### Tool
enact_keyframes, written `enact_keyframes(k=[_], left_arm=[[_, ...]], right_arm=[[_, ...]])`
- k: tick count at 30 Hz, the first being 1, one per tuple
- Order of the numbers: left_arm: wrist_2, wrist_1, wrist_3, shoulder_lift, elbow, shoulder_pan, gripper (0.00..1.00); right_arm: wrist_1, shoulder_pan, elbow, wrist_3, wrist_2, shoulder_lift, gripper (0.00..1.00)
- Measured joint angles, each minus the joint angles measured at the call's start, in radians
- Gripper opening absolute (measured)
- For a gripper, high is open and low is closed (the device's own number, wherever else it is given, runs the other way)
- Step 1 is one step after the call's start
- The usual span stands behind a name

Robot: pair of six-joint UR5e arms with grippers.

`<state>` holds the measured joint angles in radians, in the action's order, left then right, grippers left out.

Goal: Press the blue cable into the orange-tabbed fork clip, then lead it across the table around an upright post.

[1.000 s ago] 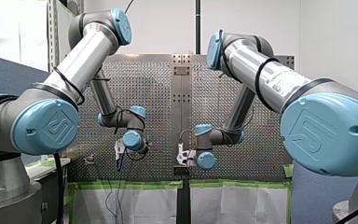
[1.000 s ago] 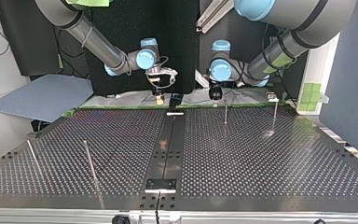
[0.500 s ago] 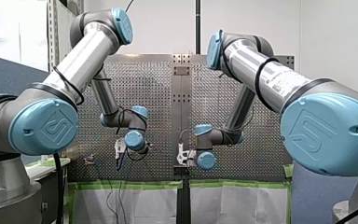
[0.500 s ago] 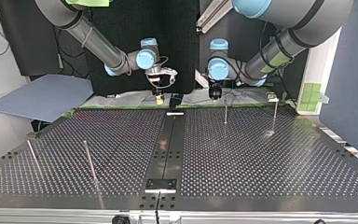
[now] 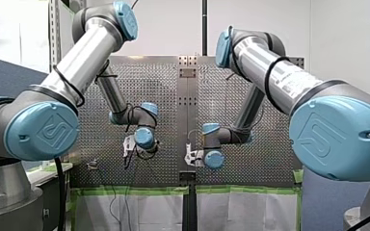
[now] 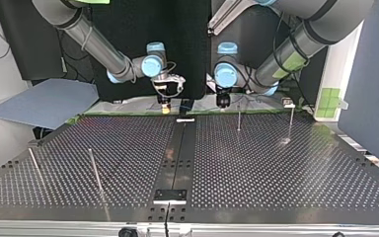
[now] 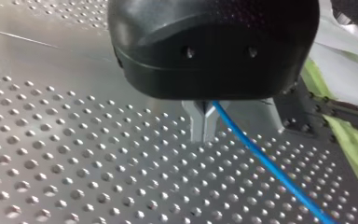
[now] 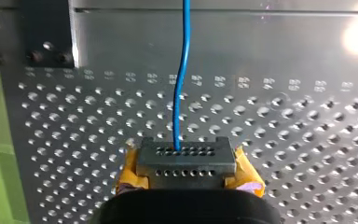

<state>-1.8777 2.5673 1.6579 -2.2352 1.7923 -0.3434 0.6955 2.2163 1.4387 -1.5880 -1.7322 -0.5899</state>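
- In the top view, nearest the camera, lies the perforated metal counter (image 6: pixel 276 168); a dark strip (image 6: pixel 177 153) runs down its middle, away from the camera.
- At that view's left a thin near post (image 6: pixel 94 170) stands on the counter; a second near post (image 6: pixel 33 163) stands further left; both are well apart from the tools.
- Further back, at the view's right, a far post (image 6: pixel 238 117) stands upright; a second far post (image 6: pixel 290 121) stands beyond it toward the counter's side edge.
- At the counter's far edge both tools hang low, one on either side of the dark strip; my right tool (image 6: pixel 164 107), yellow at the tip, is at the view's left; my left tool (image 6: pixel 222 102), black, is at the view's right; they are near each other but apart.
- In the left wrist view the metal fingers (image 7: pixel 198 128) of my left tool are pressed together, pinching the blue cable (image 7: pixel 261 163); the cable leaves at their root and slants away low over the counter's holes; whether it touches the surface I cannot tell.
- In the right wrist view my right tool's tip shows as one dark block between yellow pads (image 8: pixel 248 176), with no gap; it pinches the blue cable, which runs straight ahead over the holes and onto a plain metal plate (image 8: pixel 284 42).
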Motion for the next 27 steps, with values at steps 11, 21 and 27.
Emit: enact_keyframes(k=[11,21,27], left_arm=[[-0.049,0.088,0.041,0.088,-0.001,-0.036,0.0],[-0.041,0.127,0.038,0.173,-0.004,-0.058,0.0],[-0.02,0.132,0.027,0.228,-0.031,-0.08,0.0]], right_arm=[[-0.095,0.0,0.0,-0.002,0.002,-0.095,0.0],[-0.141,0.004,-0.001,-0.004,0.006,-0.175,0.0],[-0.162,0.005,-0.002,-0.002,0.012,-0.23,0.0]])
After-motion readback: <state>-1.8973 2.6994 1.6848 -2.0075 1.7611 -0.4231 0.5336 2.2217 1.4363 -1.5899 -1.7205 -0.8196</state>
